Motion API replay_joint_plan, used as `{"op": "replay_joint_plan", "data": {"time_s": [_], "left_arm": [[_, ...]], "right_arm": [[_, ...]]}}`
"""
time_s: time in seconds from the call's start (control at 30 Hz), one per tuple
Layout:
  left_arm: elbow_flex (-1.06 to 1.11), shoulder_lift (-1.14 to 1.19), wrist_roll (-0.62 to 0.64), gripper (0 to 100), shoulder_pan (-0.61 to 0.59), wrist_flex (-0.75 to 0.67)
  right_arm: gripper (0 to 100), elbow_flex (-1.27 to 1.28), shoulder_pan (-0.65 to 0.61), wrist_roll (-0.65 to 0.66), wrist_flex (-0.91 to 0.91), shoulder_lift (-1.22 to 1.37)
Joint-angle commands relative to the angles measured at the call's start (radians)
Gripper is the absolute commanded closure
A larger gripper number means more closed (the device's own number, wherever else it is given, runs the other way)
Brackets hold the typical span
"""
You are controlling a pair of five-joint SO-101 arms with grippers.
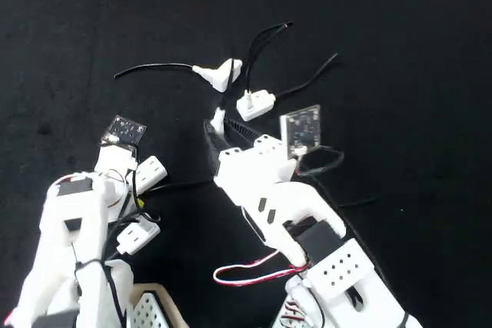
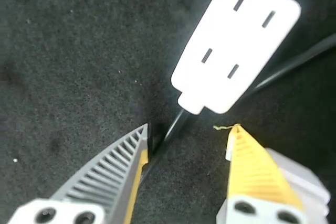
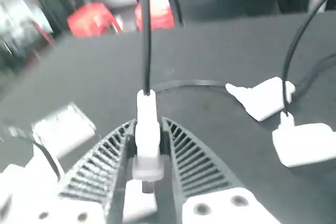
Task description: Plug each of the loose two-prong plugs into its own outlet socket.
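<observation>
Plug [image 3: 146,111], a slim white moulded body with a thin black cord [image 3: 145,35] running from its far end, sits clenched between the ribbed grey fingers [image 3: 100,171] of the right tool [image 3: 147,124]. Beyond it, two white outlet socket blocks lie near each other on the matte black bench [image 3: 210,56]: a wedge-shaped one [image 3: 262,98] and a blocky one [image 3: 304,142].

The left tool [image 2: 189,128] is released. Its ribbed grey finger [image 2: 118,163] and yellow finger [image 2: 254,169] are spread to either side of a black lead [image 2: 169,134]. This lead runs into a flat, round-cornered white outlet socket block [image 2: 236,45] with two pairs of slots, lying on the bench just past the fingertips.
</observation>
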Motion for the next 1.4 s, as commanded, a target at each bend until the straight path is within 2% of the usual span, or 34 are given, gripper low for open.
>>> {"op": "replay_joint_plan", "data": {"time_s": [0.0,0.13,0.23,0.37,0.47,0.57,0.67,0.8,1.1,1.23,1.37], "left_arm": [[0.03,-0.181,0.057,76,0.03,-0.035],[0.108,-0.47,0.114,76,0.065,-0.031],[0.173,-0.697,0.135,76,0.125,-0.028],[0.298,-0.98,0.201,76,0.275,-0.029],[0.397,-1.177,0.252,76,0.381,-0.049],[0.423,-1.129,0.281,76,0.44,-0.147],[0.444,-1.106,0.318,76,0.443,-0.238],[0.435,-1.154,0.382,76,0.447,-0.256],[0.406,-1.158,0.416,76,0.443,-0.256],[0.406,-1.158,0.416,76,0.423,-0.262],[0.415,-1.158,0.417,76,0.398,-0.296]], "right_arm": [[98.6,0.004,-0.005,-0.091,-0.078,-0.022],[98.6,-0.01,-0.005,-0.091,-0.069,-0.022],[98.6,-0.036,-0.009,-0.092,0.008,-0.022],[98.6,-0.056,-0.009,-0.13,0.046,-0.022],[98.6,-0.035,-0.009,-0.195,-0.005,-0.022],[98.6,0.031,-0.009,-0.275,-0.117,-0.022],[98.6,0.101,-0.04,-0.298,-0.226,-0.022],[98.7,0.162,-0.115,-0.295,-0.29,-0.021],[98.7,0.174,-0.123,-0.233,-0.279,-0.012],[98.7,0.163,-0.132,-0.201,-0.201,-0.021],[98.7,0.131,-0.192,-0.129,-0.106,-0.013]]}}
